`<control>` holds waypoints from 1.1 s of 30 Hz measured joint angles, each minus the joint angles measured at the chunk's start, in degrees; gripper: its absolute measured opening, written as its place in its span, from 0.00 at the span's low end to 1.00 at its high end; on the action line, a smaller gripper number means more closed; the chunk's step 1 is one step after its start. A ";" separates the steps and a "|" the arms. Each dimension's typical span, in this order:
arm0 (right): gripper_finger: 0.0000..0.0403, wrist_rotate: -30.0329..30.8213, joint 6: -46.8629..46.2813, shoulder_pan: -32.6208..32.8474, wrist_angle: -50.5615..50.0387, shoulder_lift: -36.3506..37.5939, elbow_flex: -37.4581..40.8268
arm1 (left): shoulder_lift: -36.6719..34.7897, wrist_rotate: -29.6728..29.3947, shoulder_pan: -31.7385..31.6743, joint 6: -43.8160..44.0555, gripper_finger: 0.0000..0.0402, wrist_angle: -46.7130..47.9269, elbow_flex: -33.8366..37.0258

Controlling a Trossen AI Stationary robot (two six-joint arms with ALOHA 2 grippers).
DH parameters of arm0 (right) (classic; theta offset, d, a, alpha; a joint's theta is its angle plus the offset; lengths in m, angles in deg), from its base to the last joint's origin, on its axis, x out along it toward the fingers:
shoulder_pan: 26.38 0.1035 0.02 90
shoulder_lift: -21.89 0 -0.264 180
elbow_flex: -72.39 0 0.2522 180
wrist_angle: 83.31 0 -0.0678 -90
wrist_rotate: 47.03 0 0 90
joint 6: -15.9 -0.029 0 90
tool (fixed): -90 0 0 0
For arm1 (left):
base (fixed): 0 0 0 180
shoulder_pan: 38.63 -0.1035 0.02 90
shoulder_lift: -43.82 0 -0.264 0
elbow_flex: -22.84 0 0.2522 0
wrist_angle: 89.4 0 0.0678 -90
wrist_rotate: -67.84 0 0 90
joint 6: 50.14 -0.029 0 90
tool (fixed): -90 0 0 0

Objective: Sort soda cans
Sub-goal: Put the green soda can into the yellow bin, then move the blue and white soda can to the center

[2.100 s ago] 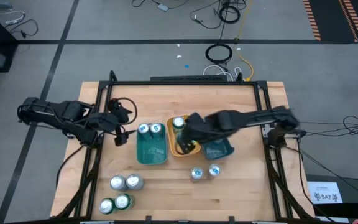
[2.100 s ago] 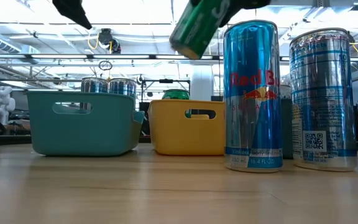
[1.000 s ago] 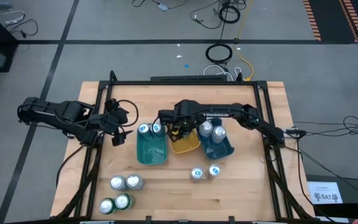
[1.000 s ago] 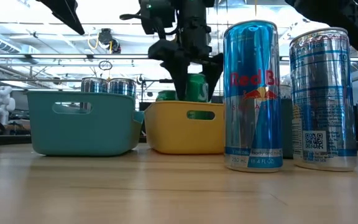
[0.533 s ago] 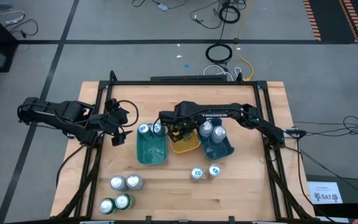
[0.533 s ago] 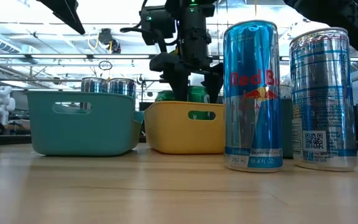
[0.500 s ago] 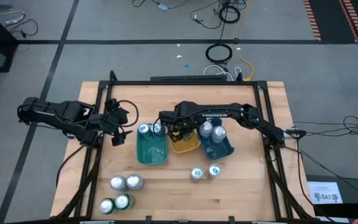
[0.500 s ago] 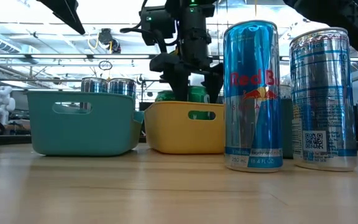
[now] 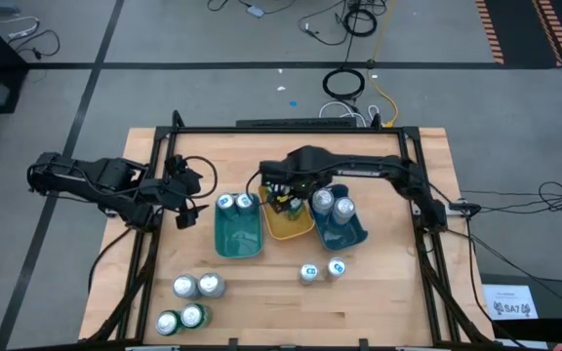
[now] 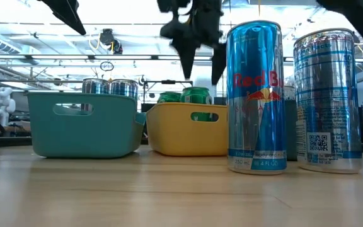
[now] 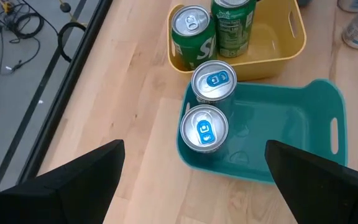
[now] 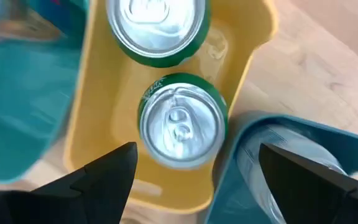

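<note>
I see four loose cans at the near-left corner of the surface [image 9: 379, 302]: two silver-topped cans [image 9: 198, 286] side by side, two green cans [image 9: 180, 319] just in front of them. Nearer the middle, a blue can [image 10: 256, 96] and a silver-blue can [image 10: 327, 101] stand upright, close together, apart from the trays.

Behind them, three trays in a row: teal tray [image 9: 237, 237], yellow tray [image 9: 292, 228], blue tray [image 9: 344, 234]. Teal holds two silver cans [image 11: 207, 102] at its far end. Yellow holds two upright green ones [image 12: 169, 74], touching or nearly so. Blue holds two cans [image 9: 331, 205] at its far end.

Right tool [image 10: 198, 58] hangs over the yellow tray, fingers spread, above the green can tops, nothing between them. Left tool [image 9: 187, 200] sits at the left side of the surface, beside the teal tray, fingers spread wide, holding nothing.
</note>
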 joint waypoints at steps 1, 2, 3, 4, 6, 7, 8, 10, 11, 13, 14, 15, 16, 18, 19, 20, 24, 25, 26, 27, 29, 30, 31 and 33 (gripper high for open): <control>0.81 0.14 -0.54 0.19 -0.02 1.19 0.00 | 0.00 0.04 0.00 0.02 0.99 0.00 0.00; 0.81 0.38 -0.86 0.56 0.02 2.42 0.00 | 0.00 0.07 0.00 0.31 0.99 0.01 0.00; 0.81 0.85 -0.96 1.10 0.14 3.67 0.00 | 0.00 0.09 0.00 1.00 0.99 0.00 0.00; 0.81 1.96 -0.85 1.83 0.32 5.01 0.00 | 0.00 0.09 0.00 1.61 0.99 -0.01 0.00; 0.81 5.72 -0.38 3.74 0.39 7.63 0.00 | 0.00 0.11 0.00 2.93 0.99 -0.01 0.00; 0.81 7.97 -0.27 4.83 0.34 8.90 0.00 | 0.00 0.11 0.00 3.21 0.99 -0.02 0.00; 0.81 9.84 0.07 5.90 0.26 10.22 0.00 | 0.00 0.11 0.00 3.45 0.99 -0.05 0.00; 0.81 13.02 0.70 8.23 0.31 12.61 0.00 | 0.00 0.11 0.00 4.57 0.99 -0.09 0.00; 0.81 14.77 0.72 9.50 0.23 13.84 0.00 | 0.00 0.11 0.00 5.52 0.99 -0.13 0.00; 0.81 19.32 -0.58 12.16 -0.58 16.02 0.00 | 0.00 0.11 0.00 7.17 0.99 -0.17 0.00; 0.81 21.82 -2.01 13.64 -1.61 17.03 0.00 | 0.00 0.11 0.00 8.18 0.99 -0.22 0.00; 0.81 24.19 -3.98 15.13 -2.96 17.88 0.00 | 0.00 0.11 0.01 9.55 0.99 -0.26 0.00; 0.81 26.25 -5.91 16.62 -4.35 18.56 0.00 | 0.00 0.13 0.00 11.13 0.99 -0.26 0.00; 0.81 29.31 -9.10 19.79 -7.19 19.60 0.00 | 0.00 0.49 0.00 14.46 0.99 -0.31 0.00; 0.81 30.07 -9.80 21.40 -7.70 19.81 0.00 | 0.00 0.93 0.00 15.69 0.99 -0.28 0.00; 0.81 30.28 -9.52 23.14 -7.54 20.00 0.00 | 0.00 1.41 0.02 16.38 0.99 -0.39 0.00; 0.81 32.53 -6.48 30.73 -7.42 19.85 0.38 | 0.00 2.92 0.01 19.33 0.99 -1.01 0.00; 0.81 33.25 -6.58 32.64 -7.44 19.87 1.11 | 0.00 3.02 0.01 20.57 0.99 -1.10 0.00; 0.81 33.66 -7.23 34.63 -7.48 20.00 2.18 | 0.00 3.12 0.02 21.31 0.99 -1.37 0.00; 0.81 34.09 -8.38 36.59 -7.39 20.19 3.59 | 0.00 3.15 0.00 22.44 0.99 -1.84 0.00; 0.81 34.34 -11.53 40.26 -6.90 20.97 7.16 | 0.00 3.15 0.00 24.74 0.99 -2.41 0.00; 0.81 34.35 -13.11 42.12 -6.03 21.70 9.45 | 0.00 3.17 0.02 25.80 0.99 -2.58 0.00; 0.81 34.52 -14.59 43.84 -4.31 22.75 12.22 | 0.00 3.18 0.02 26.84 0.99 -2.75 0.00; 0.81 35.26 -16.74 47.16 1.62 25.50 18.87 | 0.00 3.17 0.01 28.22 0.99 -3.31 0.00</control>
